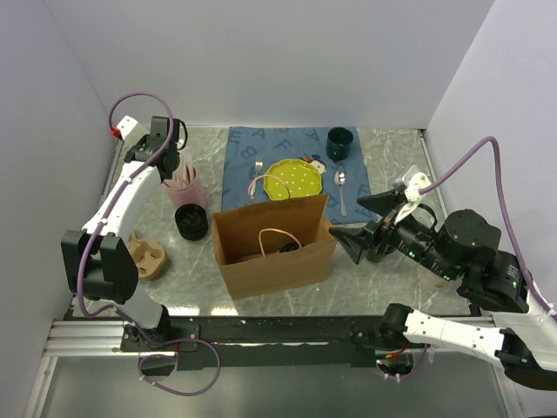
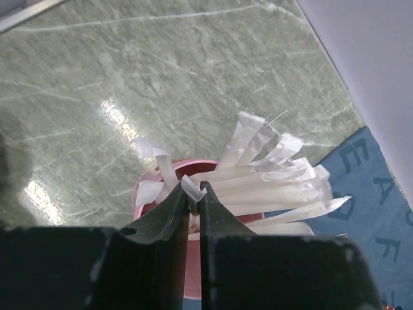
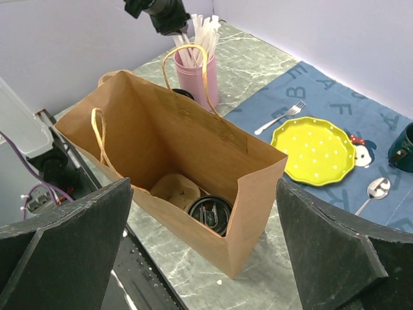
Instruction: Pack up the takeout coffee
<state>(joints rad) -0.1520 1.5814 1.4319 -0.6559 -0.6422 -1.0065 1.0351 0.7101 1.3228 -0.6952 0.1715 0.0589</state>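
Observation:
The takeout coffee (image 3: 211,213), a black cup with a round black lid, stands inside the open brown paper bag (image 3: 193,139), at its right end. It shows as a dark shape in the bag in the top view (image 1: 288,248). My right gripper (image 3: 206,258) is wide open and empty, just right of the bag (image 1: 271,266) in the top view (image 1: 350,242). My left gripper (image 2: 194,191) is shut on a white wrapped straw (image 2: 188,187) over the pink cup of straws (image 2: 161,177), left of the bag (image 1: 178,167).
A beige cardboard piece (image 3: 175,190) lies in the bag beside the coffee. A black round object (image 1: 191,222) sits by the pink cup (image 1: 190,192). A beige cup carrier (image 1: 146,258) is at the left. A blue mat (image 1: 239,165) holds a yellow plate (image 1: 294,180), cutlery and the green mug (image 1: 339,142).

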